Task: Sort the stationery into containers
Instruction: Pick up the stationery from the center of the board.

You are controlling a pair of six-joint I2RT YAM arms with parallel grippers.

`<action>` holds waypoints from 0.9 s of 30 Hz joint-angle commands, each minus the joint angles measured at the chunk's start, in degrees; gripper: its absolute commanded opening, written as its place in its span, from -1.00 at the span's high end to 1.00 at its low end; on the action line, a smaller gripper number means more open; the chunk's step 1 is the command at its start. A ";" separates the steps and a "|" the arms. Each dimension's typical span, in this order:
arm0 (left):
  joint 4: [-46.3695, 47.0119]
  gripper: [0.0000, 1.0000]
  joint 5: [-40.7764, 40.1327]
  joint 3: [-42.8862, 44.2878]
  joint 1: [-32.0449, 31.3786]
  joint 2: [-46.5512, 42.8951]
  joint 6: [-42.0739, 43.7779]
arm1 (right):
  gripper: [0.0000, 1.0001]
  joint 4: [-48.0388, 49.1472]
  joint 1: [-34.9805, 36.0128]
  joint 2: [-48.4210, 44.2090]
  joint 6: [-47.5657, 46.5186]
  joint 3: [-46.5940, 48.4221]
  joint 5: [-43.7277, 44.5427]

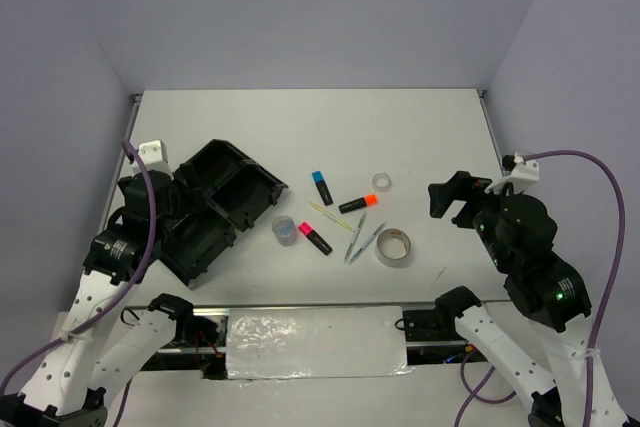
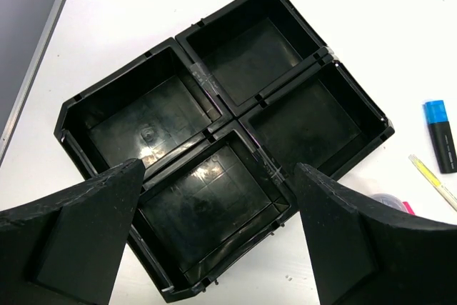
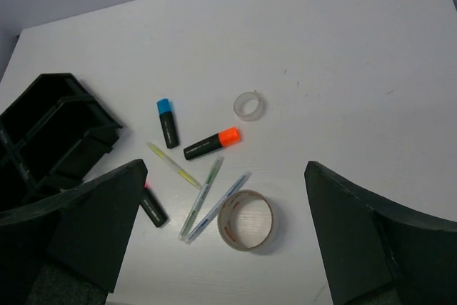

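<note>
The black organiser tray (image 1: 215, 207) is parked on the left side of the white surface (image 1: 300, 127), turned at an angle. Four squarish compartments can be counted in the left wrist view. The left fingers (image 2: 86, 233) are held above it, spread wide, with nothing gripped between them.

All the stationery is scattered loose on the surface to the right of the tray, none of it in a compartment. A translucent cup (image 1: 284, 230) is stood just beside the tray's near right corner. The pink highlighter (image 1: 315, 238) is laid right next to it; whether the two touch can't be made out. Farther back the blue highlighter (image 1: 322, 187) can be seen, with the orange highlighter (image 1: 358, 203) near it on the right. A thin yellow stick (image 1: 325, 214) is laid diagonally between the blue and pink ones. Two slim pale pens (image 1: 360, 240) are lined up side by side, almost parallel, just left of the beige tape roll (image 1: 393, 247), which is lying flat at the near right of the bunch. A small clear ring (image 1: 381, 182) is set at the far right, just beyond the orange highlighter.

The right fingers (image 3: 371, 241) are held over the right part of the surface, right of the tape roll. They're opened wide too, and nothing is gripped.
</note>
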 commanded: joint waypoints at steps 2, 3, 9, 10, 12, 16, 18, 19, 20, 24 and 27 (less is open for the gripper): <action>0.06 -0.99 -0.82 1.62 0.27 -0.31 -1.00 | -0.99 -1.65 0.44 1.07 1.39 1.81 2.74; -0.21 -0.99 -0.55 1.88 0.27 -0.13 -1.00 | -0.99 -1.56 0.44 0.98 1.40 1.81 2.65; -3.63 -0.99 0.76 7.94 0.27 4.43 -0.29 | -1.00 1.68 0.36 -1.57 0.61 -0.03 -3.04; -4.86 -0.99 1.72 10.13 0.27 5.57 -0.99 | -1.00 2.30 0.44 -1.83 0.60 -0.56 -4.11; -4.87 -0.99 6.80 11.64 -0.07 9.09 -2.13 | -0.99 3.18 0.36 -1.31 0.95 -1.61 -6.04; 0.47 -0.99 9.65 12.78 -10.15 15.40 -8.97 | -0.99 3.27 0.44 2.37 0.96 -2.58 -10.25; 2.50 -0.99 7.11 12.87 -19.74 18.66 -11.97 | -0.99 4.06 0.44 3.35 0.52 -3.38 -12.37; 3.56 -0.99 7.18 13.05 -22.29 22.33 -12.51 | -0.99 3.98 0.44 4.40 0.34 -3.47 -14.38; 5.31 -0.99 7.36 13.05 -25.97 24.20 -13.29 | -0.99 3.80 0.53 4.84 -0.09 -3.55 -15.10; 11.65 -0.99 8.77 9.98 -30.66 31.32 -15.58 | -0.99 3.45 0.44 5.02 -0.98 -4.26 -16.86; 12.62 -0.99 7.54 9.80 -31.98 35.98 -16.11 | -0.99 3.45 0.53 4.06 -1.50 -5.05 -18.69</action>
